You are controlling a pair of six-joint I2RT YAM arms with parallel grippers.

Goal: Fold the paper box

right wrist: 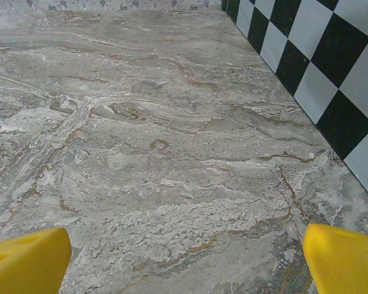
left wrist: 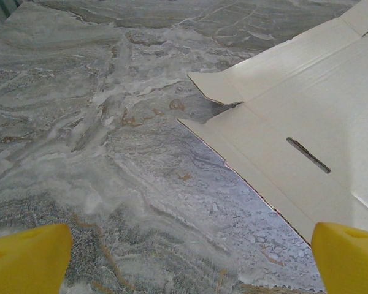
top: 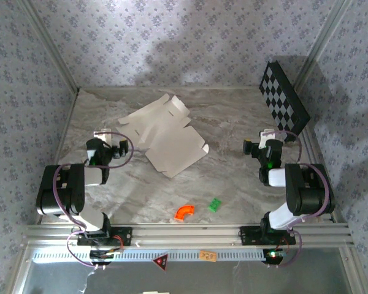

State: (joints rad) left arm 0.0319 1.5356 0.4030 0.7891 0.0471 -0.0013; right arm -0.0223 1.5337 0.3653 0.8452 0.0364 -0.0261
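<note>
Left fingers (left wrist: 26, 257) and right fingers (right wrist: 26, 262) gape apart — paper box (left wrist: 306, 116) edge seemingly near left.

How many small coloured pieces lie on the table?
2: an orange curved piece near the front edge, and a green piece just right of it. The off-white cardboard sheet could hide more.

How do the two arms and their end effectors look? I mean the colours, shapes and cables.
The left arm and the right arm match: bulky black joint housings, rounded white links, and thin purple cables looping alongside. A small green light glows on the right arm. The left end effector and the right end effector have blunt yellow fingers.
</note>
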